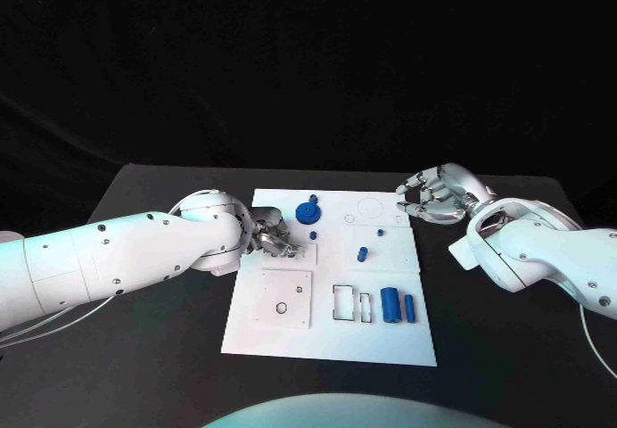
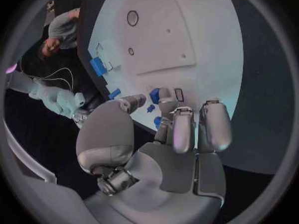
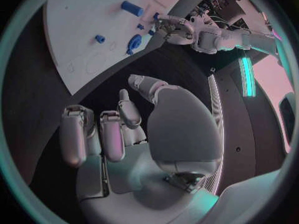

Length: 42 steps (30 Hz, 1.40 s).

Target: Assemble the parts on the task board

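the task board (image 1: 270,334) lies mid-table. the left hand (image 1: 273,236) is placed over the board's left edge, and a small blue part (image 2: 154,95) is seen at its fingertips; whether it is grasped cannot be told. the right hand (image 1: 437,196) is held off the board's far right corner, fingers curled, nothing grasped. two blue cylinders (image 1: 400,307) lie near right.

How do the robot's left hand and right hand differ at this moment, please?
The left hand is over the white board, its fingers close to small blue parts; the right hand is off the board's far right corner, above the black table. The left hand points down at the board; the right hand's fingers are curled, holding nothing. Both are silver.
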Available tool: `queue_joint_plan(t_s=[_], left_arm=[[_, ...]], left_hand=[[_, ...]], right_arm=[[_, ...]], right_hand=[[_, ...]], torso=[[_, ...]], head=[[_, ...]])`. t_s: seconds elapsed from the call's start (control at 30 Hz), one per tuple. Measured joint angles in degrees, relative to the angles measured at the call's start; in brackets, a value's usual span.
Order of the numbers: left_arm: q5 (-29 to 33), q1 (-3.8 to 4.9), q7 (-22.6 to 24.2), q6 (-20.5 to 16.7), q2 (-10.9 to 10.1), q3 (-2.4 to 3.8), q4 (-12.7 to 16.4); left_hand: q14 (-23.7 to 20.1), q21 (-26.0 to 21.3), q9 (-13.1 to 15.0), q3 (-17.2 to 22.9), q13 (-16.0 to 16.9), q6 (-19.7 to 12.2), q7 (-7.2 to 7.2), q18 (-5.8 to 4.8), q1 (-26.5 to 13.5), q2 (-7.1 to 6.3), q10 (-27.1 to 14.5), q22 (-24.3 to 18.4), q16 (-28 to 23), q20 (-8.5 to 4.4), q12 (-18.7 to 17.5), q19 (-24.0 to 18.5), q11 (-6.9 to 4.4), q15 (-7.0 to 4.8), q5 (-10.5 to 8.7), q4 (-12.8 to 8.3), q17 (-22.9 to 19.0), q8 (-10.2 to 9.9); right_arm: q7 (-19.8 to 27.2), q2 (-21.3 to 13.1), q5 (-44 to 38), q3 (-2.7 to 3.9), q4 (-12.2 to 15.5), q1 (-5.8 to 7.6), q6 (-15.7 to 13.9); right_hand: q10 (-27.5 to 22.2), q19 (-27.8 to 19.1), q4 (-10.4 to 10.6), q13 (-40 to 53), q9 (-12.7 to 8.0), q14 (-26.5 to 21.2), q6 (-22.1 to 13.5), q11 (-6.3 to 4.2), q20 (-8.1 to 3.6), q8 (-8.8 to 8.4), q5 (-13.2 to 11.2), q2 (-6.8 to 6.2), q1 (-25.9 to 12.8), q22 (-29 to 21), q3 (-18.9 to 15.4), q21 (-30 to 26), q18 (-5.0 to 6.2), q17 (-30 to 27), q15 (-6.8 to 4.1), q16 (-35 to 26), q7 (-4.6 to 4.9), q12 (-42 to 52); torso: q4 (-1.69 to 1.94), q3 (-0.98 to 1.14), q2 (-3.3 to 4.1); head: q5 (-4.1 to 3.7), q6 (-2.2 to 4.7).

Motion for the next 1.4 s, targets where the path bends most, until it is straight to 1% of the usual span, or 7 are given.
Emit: queue_joint_plan(t_s=[0.27,0.63,0.73,0.87,1.03,1.2,1.4], left_arm=[[1.4,0.99,-0.1,0.1,-0.6,1.43,0.4],[4.1,2.81,-0.1,0.6,-0.9,2.59,0.3],[4.7,3.24,-0.1,0.9,-1.1,2.89,-0.4],[5.3,3.61,-0.1,1.3,-1.2,3.06,-1.4],[5.7,3.76,-0.1,2.2,-1.0,3.1,-2.9],[6.0,3.8,-0.1,2.8,0.1,3.11,-6.3],[6.1,3.83,-0.1,3.3,1.9,3.08,-10.3]], left_hand=[[0.0,0.0,0.0,-1.6,0.1,0.0,0.0,0.0,0.0,0.0,0.0,0.0,0.0,0.0,0.0,0.0,0.0,0.0,0.0,0.0,0.0,0.0],[0.0,0.0,0.0,-2.3,0.1,0.0,0.0,0.0,0.0,0.01,0.0,0.0,0.0,0.0,0.0,0.0,0.0,0.0,0.0,-0.1,0.0,0.0],[0.0,0.0,0.0,-2.5,-0.5,0.0,0.01,0.0,1.0,0.97,-0.2,0.0,0.0,0.0,-0.2,0.0,0.0,0.0,0.0,-0.2,0.0,-0.1],[0.0,0.0,-0.1,-2.3,-1.2,0.0,0.01,0.0,3.5,2.08,-1.0,-0.3,0.0,0.0,-0.7,0.0,0.11,0.0,0.22,-0.3,0.0,-0.3],[0.0,-0.2,-0.1,-2.2,-1.6,-0.2,0.23,0.0,4.0,2.17,-1.2,-0.5,0.0,0.0,-0.8,0.0,0.1,0.0,0.22,-0.5,0.0,-0.6],[0.0,-0.2,-0.2,-3.5,-2.4,-0.5,0.53,0.0,4.0,1.76,-2.0,-0.6,0.0,0.0,-1.4,0.0,0.52,0.0,0.22,0.0,0.0,-0.9],[0.0,-0.5,-0.6,-6.0,-3.0,-1.2,0.69,0.0,3.2,0.9,-2.6,-0.7,0.0,0.0,-1.7,0.0,0.71,0.0,-0.04,0.2,0.0,-1.7]], right_arm=[[0.0,0.2,0.0,0.0,-0.2,-0.05,0.0],[0.0,0.4,0.0,0.0,-0.5,-0.12,0.0],[0.0,0.4,0.0,0.0,-0.6,-0.13,0.0],[0.0,0.4,0.0,0.0,-0.6,-0.15,0.0],[0.0,0.4,0.0,0.0,-0.7,-0.18,0.0],[0.0,0.5,0.0,0.0,-0.7,-0.22,0.0],[0.0,0.6,0.0,0.0,-0.8,-0.29,0.0]], right_hand=[[0.0,0.0,0.0,-0.1,0.0,0.0,-0.2,0.0,0.0,0.0,0.0,0.0,0.0,0.0,0.0,0.0,0.0,0.0,0.0,0.0,-0.21,0.0],[0.0,0.0,0.0,-0.1,0.0,0.0,-0.4,0.0,0.0,0.0,0.0,0.0,0.0,0.0,0.0,0.0,0.0,0.0,0.0,0.0,-0.02,0.0],[0.0,0.0,0.0,-0.1,0.0,0.0,-0.4,0.0,0.0,0.0,0.0,0.0,0.0,0.0,0.0,0.0,0.01,0.0,0.0,0.0,-0.02,0.0],[0.0,0.0,0.0,-0.1,0.0,0.0,-0.4,0.0,0.0,0.0,0.0,0.0,0.0,0.0,0.0,0.0,0.0,0.0,0.0,0.0,-0.02,0.0],[0.0,0.0,0.0,-0.1,0.0,0.0,-0.4,0.0,0.0,0.0,0.0,0.0,0.0,0.0,0.0,0.0,0.0,0.0,0.0,0.0,-0.02,0.0],[0.0,0.0,0.0,-0.1,0.0,0.0,-0.4,0.0,0.0,0.0,0.0,0.0,0.0,0.0,0.0,0.0,0.0,0.0,0.0,0.0,-0.02,0.0],[0.0,0.0,0.0,-0.1,0.0,0.0,-0.4,0.0,0.0,0.0,0.0,0.0,0.0,0.0,0.0,0.0,0.0,0.0,0.0,0.0,-0.02,0.0]], torso=[[0.0,0.0,0.0],[0.03,0.02,-0.02],[0.06,0.02,-0.05],[0.07,0.03,-0.05],[0.09,0.03,-0.08],[0.23,0.02,-0.1],[0.13,-0.02,-0.09]], head=[[-0.05,0.11],[0.07,0.31],[0.09,0.4],[0.09,0.59],[0.04,0.82],[0.09,1.01],[0.4,1.29]])
